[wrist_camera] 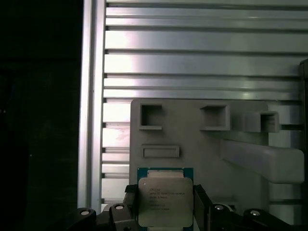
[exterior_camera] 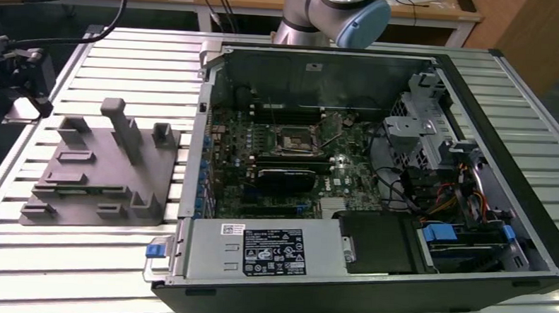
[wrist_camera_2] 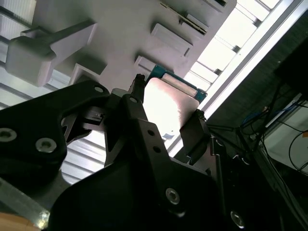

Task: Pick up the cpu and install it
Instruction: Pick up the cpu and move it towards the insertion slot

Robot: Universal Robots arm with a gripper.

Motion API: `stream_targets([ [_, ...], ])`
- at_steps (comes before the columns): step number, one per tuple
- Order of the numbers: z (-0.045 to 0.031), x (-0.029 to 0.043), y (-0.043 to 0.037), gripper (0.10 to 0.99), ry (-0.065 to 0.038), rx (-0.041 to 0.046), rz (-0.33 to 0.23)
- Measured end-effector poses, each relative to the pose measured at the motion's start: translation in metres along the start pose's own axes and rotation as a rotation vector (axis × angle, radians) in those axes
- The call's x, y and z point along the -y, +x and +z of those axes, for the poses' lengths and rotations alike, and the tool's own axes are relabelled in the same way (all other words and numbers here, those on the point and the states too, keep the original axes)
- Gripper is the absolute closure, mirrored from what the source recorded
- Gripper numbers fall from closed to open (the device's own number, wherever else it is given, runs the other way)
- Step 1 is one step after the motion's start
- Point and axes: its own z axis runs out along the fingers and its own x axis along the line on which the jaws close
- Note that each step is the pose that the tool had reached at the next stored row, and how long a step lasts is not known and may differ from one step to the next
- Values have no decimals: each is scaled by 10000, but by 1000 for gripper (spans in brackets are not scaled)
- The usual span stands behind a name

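The cpu (wrist_camera: 165, 201), silver-topped with a green rim, is pinched on opposite edges between the black fingers (wrist_camera: 201, 204) of the gripper (wrist_camera: 165, 211), as seen in both wrist views. It is over the grey fixture (wrist_camera: 202, 144), and they do not touch. The fixture rests on the ribbed metal tabletop (wrist_camera: 192, 53). In the exterior view, an open computer case (exterior_camera: 374, 168) stands to the exterior view's right of the fixture.

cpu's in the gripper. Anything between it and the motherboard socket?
On a level path, yes: the raised blocks of the grey fixture and the near wall of the case lie between the gripper, shut on the cpu, and the socket. The case is open on top.
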Motion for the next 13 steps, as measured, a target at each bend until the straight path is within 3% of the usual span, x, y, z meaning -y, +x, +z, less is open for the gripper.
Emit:
stream_targets([
  [13, -143, -8, -1, 541, -4, 0, 0],
])
